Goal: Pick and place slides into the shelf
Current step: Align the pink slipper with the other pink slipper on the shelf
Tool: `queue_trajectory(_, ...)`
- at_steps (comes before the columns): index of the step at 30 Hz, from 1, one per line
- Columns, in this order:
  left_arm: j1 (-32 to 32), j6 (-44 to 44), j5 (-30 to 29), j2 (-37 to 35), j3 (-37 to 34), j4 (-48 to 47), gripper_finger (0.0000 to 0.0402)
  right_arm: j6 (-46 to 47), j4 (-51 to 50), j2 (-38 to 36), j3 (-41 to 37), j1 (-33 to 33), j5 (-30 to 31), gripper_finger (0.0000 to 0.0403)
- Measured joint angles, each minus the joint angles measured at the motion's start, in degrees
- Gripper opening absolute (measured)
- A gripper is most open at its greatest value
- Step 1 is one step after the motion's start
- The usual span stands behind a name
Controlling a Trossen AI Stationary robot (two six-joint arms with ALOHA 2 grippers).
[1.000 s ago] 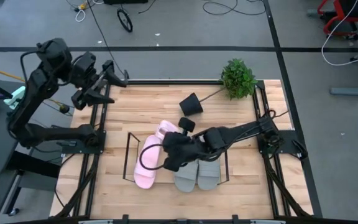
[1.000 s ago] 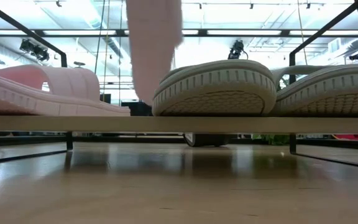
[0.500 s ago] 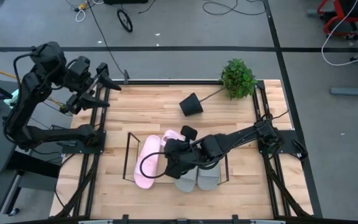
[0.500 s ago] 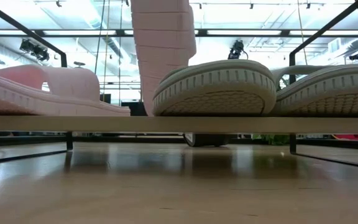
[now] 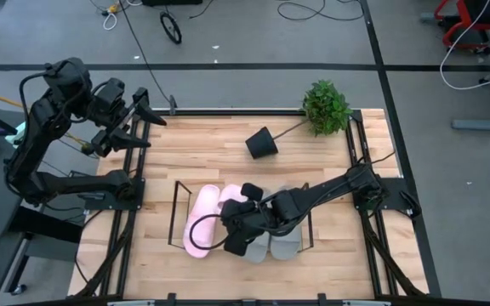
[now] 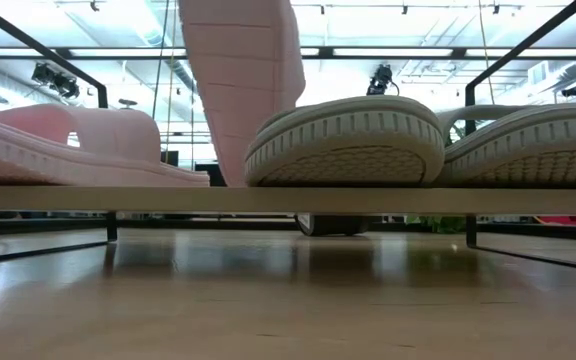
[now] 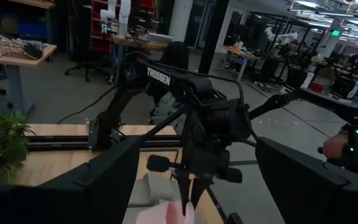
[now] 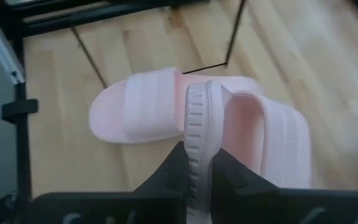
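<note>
Two grey slides (image 5: 272,242) lie side by side at the right end of the black wire shelf (image 5: 177,202); their toes (image 6: 343,140) face the low camera. One pale pink slide (image 5: 198,223) lies flat at the shelf's left end. The second pink slide (image 5: 229,198) stands on edge between them, held by my right gripper (image 5: 233,228), which is shut on it. It shows in the low view as an upright, slightly tilted pink slide (image 6: 243,90). My left gripper (image 5: 139,119) is open, raised over the table's far left corner. My right gripper pinches the rim of the pink slide's sole (image 8: 197,146) between its two fingers (image 8: 173,174). The slide is turned on its side with the strap (image 8: 272,134) to one side. It stands nearly upright in the low view, its lower end (image 6: 230,175) down among the other slides.
A small black pot (image 5: 262,143) lies tipped over on the far part of the table, its green plant (image 5: 326,106) near the far right corner. Black metal rails (image 5: 130,195) run along both sides. Bare wood lies between the shelf and the pot.
My right gripper has moved toward the table's near edge and down, carrying the pink slide into the gap between the flat pink slide and the grey ones. My left arm has drawn back a little toward the left edge.
</note>
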Motion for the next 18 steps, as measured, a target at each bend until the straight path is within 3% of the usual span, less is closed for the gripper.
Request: queue_trajectory(18, 0.02, 0.51, 0.02, 0.00, 0.00, 0.04, 0.0325, 4.52, 16.22, 0.00, -12.14, 0.58, -8.29, 0.0032)
